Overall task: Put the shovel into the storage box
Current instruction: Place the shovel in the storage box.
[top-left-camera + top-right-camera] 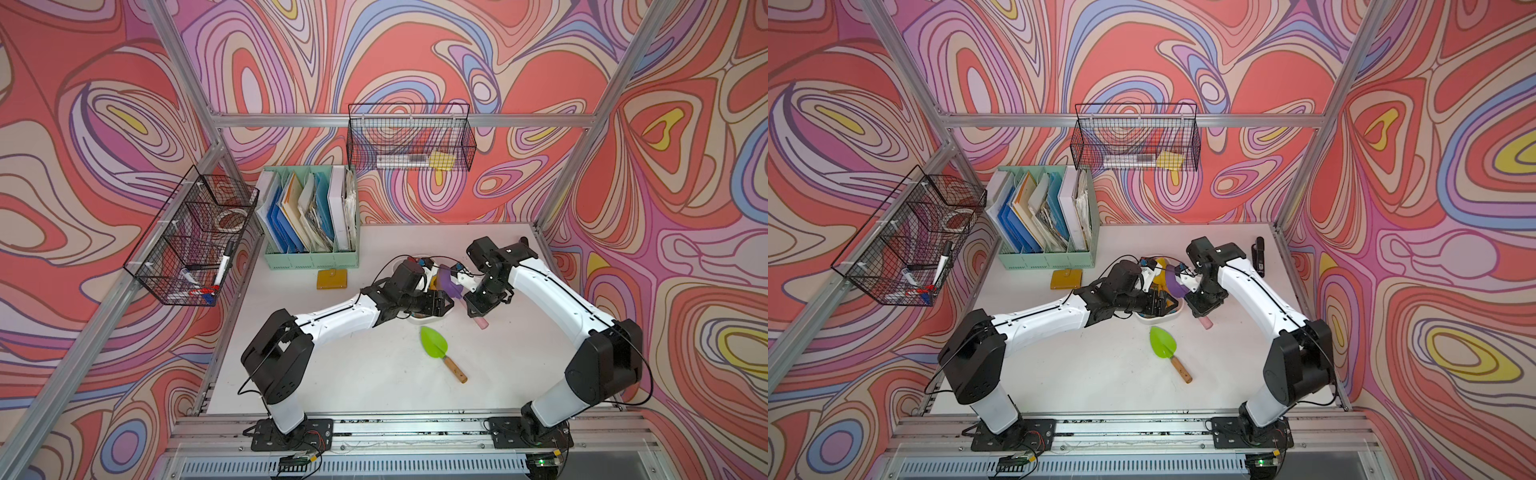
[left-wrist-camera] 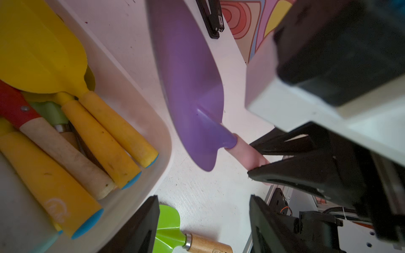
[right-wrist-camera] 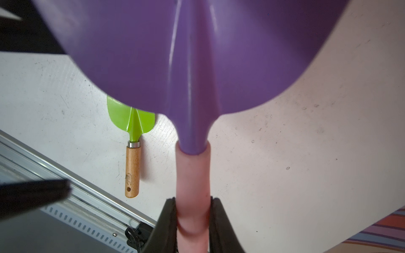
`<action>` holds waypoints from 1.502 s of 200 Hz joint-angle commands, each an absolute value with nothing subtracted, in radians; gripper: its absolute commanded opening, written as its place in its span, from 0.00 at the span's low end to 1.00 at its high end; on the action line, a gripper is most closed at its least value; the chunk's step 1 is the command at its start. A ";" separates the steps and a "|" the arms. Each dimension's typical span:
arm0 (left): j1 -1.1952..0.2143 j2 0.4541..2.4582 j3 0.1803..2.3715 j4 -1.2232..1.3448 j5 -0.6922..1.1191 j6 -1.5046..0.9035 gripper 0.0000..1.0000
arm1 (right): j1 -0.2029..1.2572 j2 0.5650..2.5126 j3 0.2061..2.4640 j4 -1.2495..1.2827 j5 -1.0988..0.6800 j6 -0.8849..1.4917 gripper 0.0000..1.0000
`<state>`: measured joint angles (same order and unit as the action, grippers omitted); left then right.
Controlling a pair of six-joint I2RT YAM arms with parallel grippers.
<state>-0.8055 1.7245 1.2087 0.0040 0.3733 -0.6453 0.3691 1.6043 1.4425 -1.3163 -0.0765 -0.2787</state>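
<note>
Beside the storage box (image 2: 140, 122), right gripper (image 3: 192, 221) fingers clamp the purple shovel (image 3: 192, 65) by its pink handle above the tabletop (image 2: 208, 197); left gripper (image 2: 203, 223) fingers stand apart, empty; carry the blade over the rim, then lower it parallel to the stored shovels.

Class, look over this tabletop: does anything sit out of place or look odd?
Yes. The green shovel lies loose on the white table, outside the storage box that holds the yellow shovels. The purple shovel hangs in the right pincer, not yet stored.
</note>
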 commanded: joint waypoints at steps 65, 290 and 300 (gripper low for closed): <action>-0.807 1.744 1.218 0.151 0.301 -0.706 0.37 | 0.402 1.634 1.499 -1.313 -0.097 -0.263 0.09; -0.803 1.807 1.267 0.024 0.192 -0.733 0.00 | 0.414 1.617 1.503 -1.302 -0.070 -0.229 0.66; -0.801 1.807 1.267 0.016 0.187 -0.736 0.00 | 0.414 1.612 1.504 -1.302 -0.070 -0.229 0.70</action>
